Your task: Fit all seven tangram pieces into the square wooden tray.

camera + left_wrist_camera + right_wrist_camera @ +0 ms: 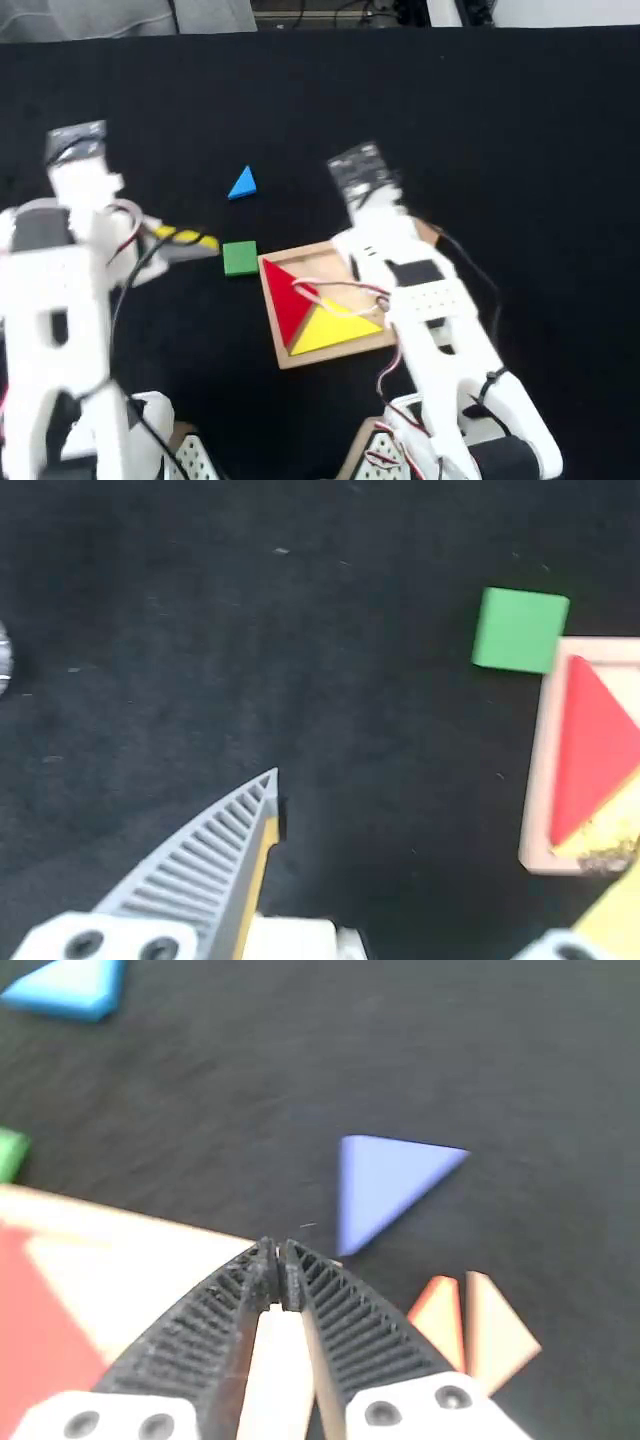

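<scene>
Covering the whole surface, black cloth [500, 120] underlies clenched right hand [278, 1252] and released left hand [190, 243].

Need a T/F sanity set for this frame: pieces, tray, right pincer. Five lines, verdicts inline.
1. The red triangle lies in the wooden tray. True.
2. The green square is inside the tray. False: it sits on the black cloth, just outside the tray's corner.
3. The right pincer is shut and holds nothing. True.
4. All seven pieces are already in the tray. False: at least the green square and a light blue triangle lie out on the cloth.
5. The yellow triangle lies against the red triangle in the tray. True.
</scene>
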{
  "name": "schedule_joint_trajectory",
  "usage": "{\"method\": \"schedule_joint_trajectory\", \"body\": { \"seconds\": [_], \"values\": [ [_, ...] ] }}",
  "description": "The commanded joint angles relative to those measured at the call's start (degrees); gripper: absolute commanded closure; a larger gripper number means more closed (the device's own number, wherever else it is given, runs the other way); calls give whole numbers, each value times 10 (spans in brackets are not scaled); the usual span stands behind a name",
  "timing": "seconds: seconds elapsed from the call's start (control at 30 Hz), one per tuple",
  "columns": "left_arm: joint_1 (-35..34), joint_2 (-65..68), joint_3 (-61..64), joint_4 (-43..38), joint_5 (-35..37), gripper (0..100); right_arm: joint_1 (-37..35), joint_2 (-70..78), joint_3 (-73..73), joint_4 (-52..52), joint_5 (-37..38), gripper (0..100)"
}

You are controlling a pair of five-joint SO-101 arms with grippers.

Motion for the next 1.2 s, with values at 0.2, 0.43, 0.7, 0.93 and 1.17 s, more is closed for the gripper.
{"method": "schedule_joint_trajectory", "body": {
  "seconds": [0.2,0.43,0.7,0.93,1.17],
  "values": [
    [-115,-336,425,-287,-1,501,-153,1,-124,102,45,986],
    [-115,-311,480,-360,0,773,-189,182,-273,151,44,987],
    [-118,-301,553,-510,-1,945,-200,335,-379,153,44,987],
    [-115,-300,560,-516,-1,970,-200,389,-387,154,49,987],
    [-114,-305,569,-519,-4,970,-181,382,-389,193,49,987]
  ]
}}
